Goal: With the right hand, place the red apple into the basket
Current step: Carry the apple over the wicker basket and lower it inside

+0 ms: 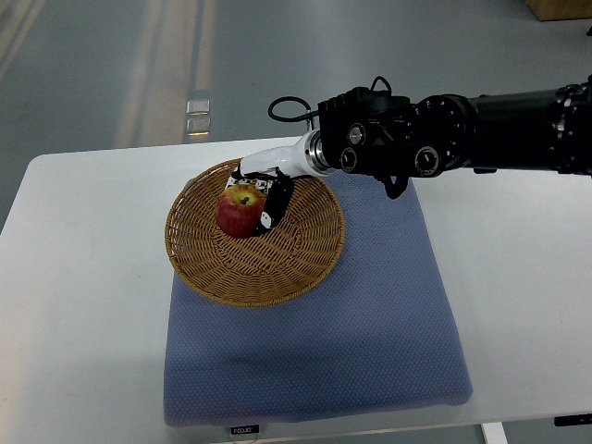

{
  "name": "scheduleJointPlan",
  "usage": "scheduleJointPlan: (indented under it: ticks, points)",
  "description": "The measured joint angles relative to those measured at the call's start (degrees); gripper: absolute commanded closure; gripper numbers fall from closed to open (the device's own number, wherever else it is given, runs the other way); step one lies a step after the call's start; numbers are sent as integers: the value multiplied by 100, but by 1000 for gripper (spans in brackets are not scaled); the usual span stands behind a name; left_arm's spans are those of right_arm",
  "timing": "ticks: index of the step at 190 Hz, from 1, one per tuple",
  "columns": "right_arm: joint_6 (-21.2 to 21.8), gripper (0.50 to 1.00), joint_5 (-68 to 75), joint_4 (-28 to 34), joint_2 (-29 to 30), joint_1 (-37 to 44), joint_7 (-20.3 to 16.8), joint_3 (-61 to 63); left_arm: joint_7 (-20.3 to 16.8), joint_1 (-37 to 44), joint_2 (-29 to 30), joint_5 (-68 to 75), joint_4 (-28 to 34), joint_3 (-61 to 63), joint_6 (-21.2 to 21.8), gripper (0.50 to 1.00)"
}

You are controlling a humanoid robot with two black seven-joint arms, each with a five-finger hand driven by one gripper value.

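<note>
The right robot hand point(268, 199) reaches in from the picture's right edge on a thick black arm point(462, 129) with a white wrist section, and it is grasping the red apple point(239, 210): black fingers point(275, 205) curl down the apple's right side while the white part of the hand sits against its upper edge. The apple, red with a yellowish patch around the stem, is inside the basket point(250, 273), in its upper half and left of centre; whether it rests on the woven bottom or hangs just above it cannot be told from this steep angle. The basket is a round, shallow wicker bowl, and nothing else lies in it. It stands on the upper left part of a blue-grey mat point(370, 342), its left rim reaching past the mat's edge over the white bench point(83, 305). The mat has a small dark label at its front edge. A looped black cable point(289, 109) rises from the wrist, clear of the basket. Beyond the bench's far edge the grey floor point(92, 65) shows, with a small pale marker point(197, 115) on it. Nothing stands between the hand and the basket's rim.
</note>
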Motion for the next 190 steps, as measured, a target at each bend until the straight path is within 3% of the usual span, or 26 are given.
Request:
scheduleJointPlan:
  ticks: [76, 130, 147, 181, 190]
  points:
    - [-334, 861, -198, -47, 0, -463, 9, 5, 0, 7, 0, 0, -5, 8, -6, 500]
    - [-606, 818, -216, -76, 0, -712, 78, 8, 0, 7, 0, 1, -9, 9, -3, 500]
    - [-622, 750, -216, -94, 0, -755, 86, 8, 0, 7, 0, 1, -9, 9, -4, 500]
    - [-626, 711, -216, -100, 0, -817, 94, 8, 0, 7, 0, 3, -9, 9, -8, 500]
    - [-629, 675, -216, -104, 0, -839, 97, 8, 0, 8, 0, 3, -9, 9, -8, 500]
